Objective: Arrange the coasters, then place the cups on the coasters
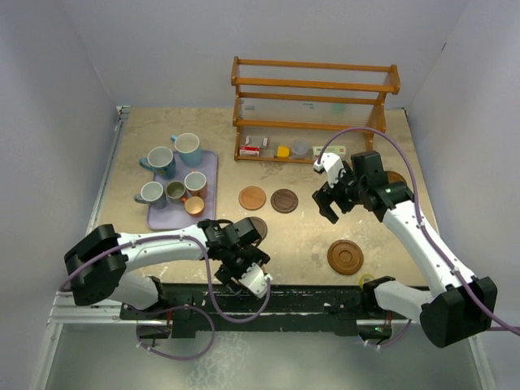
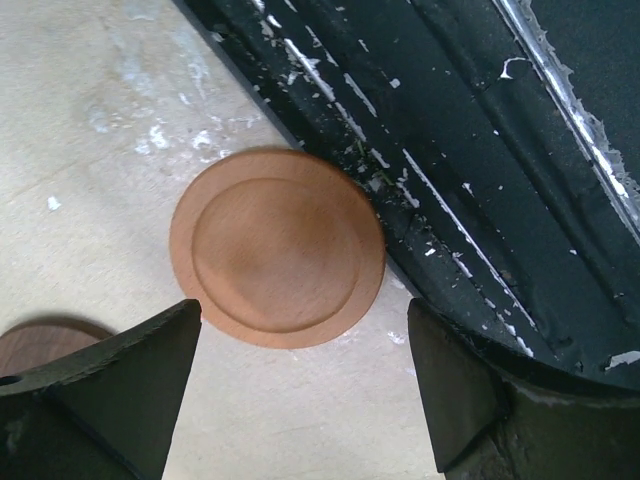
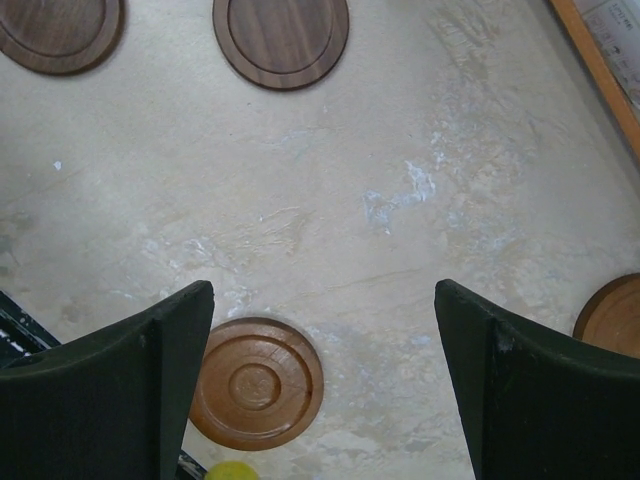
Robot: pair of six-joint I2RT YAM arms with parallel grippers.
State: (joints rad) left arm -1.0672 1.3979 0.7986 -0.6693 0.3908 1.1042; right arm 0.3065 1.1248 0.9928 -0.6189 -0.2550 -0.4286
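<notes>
— Left tool, dark fingers looming nearest: spread wide, gripping nothing?
— Yes. The light orange-brown round wooden coaster lies flat on the counter just beyond the fingertips, centred between them, beside the black base rail.
— And the right tool?
— Also wide open, holding nothing. A brown ringed wooden coaster lies below it, partly behind one finger; two dark brown wooden coasters lie farther off.

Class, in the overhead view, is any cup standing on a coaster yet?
No, the cups stand grouped at the purple tray, and the visible coasters lie bare.
</notes>
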